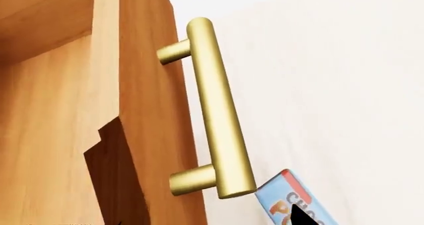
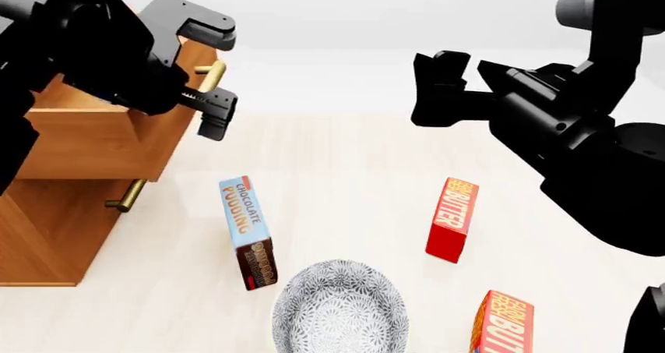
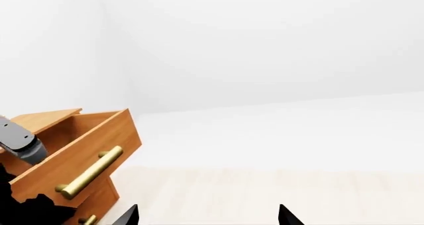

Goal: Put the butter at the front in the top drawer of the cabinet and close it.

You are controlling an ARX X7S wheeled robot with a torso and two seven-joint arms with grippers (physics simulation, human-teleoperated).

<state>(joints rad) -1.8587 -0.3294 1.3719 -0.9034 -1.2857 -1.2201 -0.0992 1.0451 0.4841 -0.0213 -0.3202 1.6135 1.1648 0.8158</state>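
Observation:
Two red butter cartons stand on the pale floor. One butter [image 2: 506, 322] is nearest me at the view's lower edge, the other [image 2: 452, 219] farther back. The light-brown cabinet [image 2: 47, 228] stands at the left with its top drawer [image 2: 93, 139] pulled out. The wrist view shows the drawer's brass handle [image 1: 215, 111] up close. My left gripper [image 2: 218, 76] is open, its jaws spread either side of that handle without pinching it. Two black fingertips show. My right gripper [image 2: 457, 76] hovers open and empty above the floor [image 3: 208, 217].
A blue-and-brown chocolate pudding box [image 2: 248, 228] [image 1: 295, 202] stands in front of the cabinet. A patterned grey bowl [image 2: 338, 306] sits at the lower middle. The lower drawer's handle [image 2: 124, 197] sticks out beneath the open drawer.

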